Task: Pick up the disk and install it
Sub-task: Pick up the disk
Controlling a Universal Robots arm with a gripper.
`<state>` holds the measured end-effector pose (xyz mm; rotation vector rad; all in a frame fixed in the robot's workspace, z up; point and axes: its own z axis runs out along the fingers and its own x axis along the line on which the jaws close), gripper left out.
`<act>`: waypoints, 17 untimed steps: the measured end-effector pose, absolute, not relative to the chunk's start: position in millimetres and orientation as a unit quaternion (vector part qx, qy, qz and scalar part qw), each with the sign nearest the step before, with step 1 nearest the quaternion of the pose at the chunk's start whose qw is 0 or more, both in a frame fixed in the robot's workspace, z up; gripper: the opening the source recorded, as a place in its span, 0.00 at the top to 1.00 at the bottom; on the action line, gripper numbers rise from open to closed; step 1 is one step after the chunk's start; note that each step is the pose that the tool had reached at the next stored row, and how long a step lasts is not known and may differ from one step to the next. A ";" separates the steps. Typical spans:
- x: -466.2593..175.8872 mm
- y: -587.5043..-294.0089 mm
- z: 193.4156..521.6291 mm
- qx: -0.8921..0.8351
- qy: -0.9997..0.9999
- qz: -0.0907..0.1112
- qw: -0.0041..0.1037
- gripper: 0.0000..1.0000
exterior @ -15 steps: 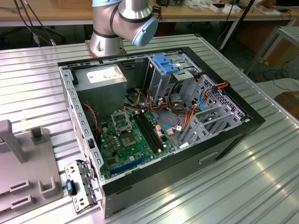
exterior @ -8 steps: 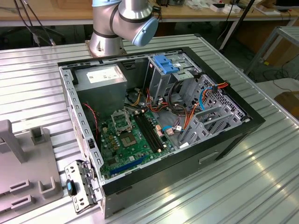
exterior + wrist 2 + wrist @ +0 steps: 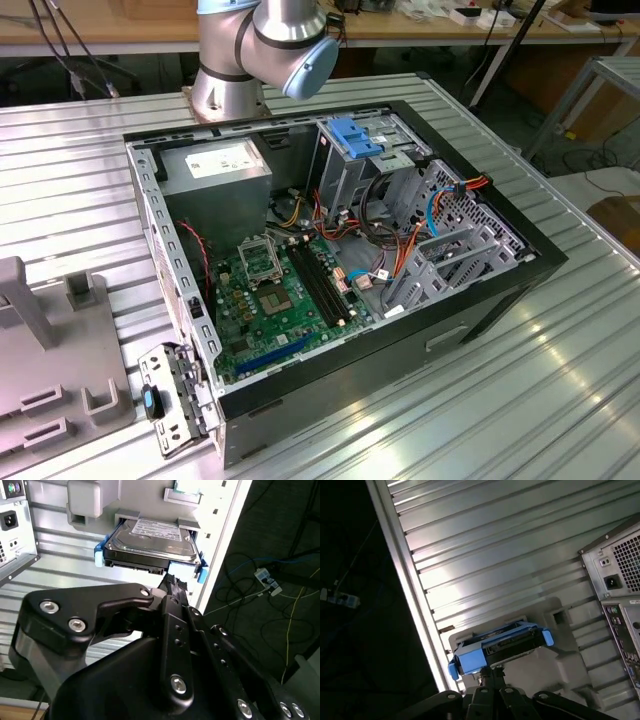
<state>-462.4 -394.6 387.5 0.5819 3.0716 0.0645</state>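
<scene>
A: While the disk [image 3: 150, 545] sits in its grey holder [image 3: 555, 665] on the ribbed table [image 3: 495, 555], what has it?
B: Nothing yet; the gripper [image 3: 175, 581] is above it, fingers [image 3: 181, 587] shut and empty

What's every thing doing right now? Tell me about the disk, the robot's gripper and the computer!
disk: lying flat in the grey holder, outside the computer.
gripper: hovering above the disk's blue frame.
grey holder: on the ribbed metal table, carrying the disk.
computer case: on its side, open, insides showing.
blue bracket: sitting on top of the grey drive cage.
</scene>
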 end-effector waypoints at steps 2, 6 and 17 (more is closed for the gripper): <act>-462.4 -394.6 387.6 0.197 0.980 0.021 0.008 0.89; -462.4 -394.6 387.5 0.238 0.971 0.020 0.008 0.89; -462.5 -394.6 387.4 0.308 0.951 0.020 0.010 0.89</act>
